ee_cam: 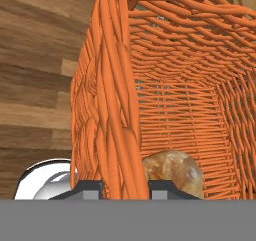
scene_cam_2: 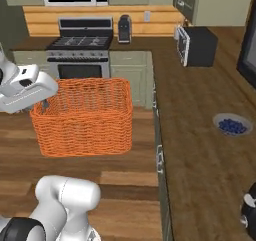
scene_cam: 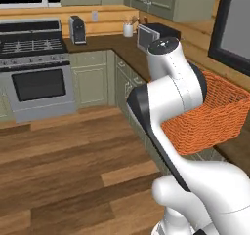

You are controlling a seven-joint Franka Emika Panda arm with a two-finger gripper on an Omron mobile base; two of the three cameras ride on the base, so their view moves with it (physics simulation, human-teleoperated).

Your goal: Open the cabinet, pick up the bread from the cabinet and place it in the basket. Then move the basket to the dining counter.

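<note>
The orange wicker basket [scene_cam_2: 85, 117] hangs in the air beside the worktop's edge, above the wood floor. My gripper [ee_cam: 120, 185] is shut on the basket [ee_cam: 115, 85], with one finger on each side of its near wall. The bread [ee_cam: 175, 172], a golden-brown roll, lies on the basket's bottom just inside that wall. In the left base view my own arm hides part of the basket [scene_cam: 215, 117]. A sage-green wall cabinet [scene_cam_2: 215, 2] hangs above the corner worktop. The dining counter is out of view.
A dark wood worktop [scene_cam_2: 200, 135] over green drawers runs along the right, bearing a black toaster [scene_cam_2: 195, 45] and a bowl of blueberries [scene_cam_2: 231, 125]. A steel stove [scene_cam: 34, 58] and a coffee machine [scene_cam: 77, 29] stand at the back. Open wood floor [scene_cam: 73, 170] lies to the left.
</note>
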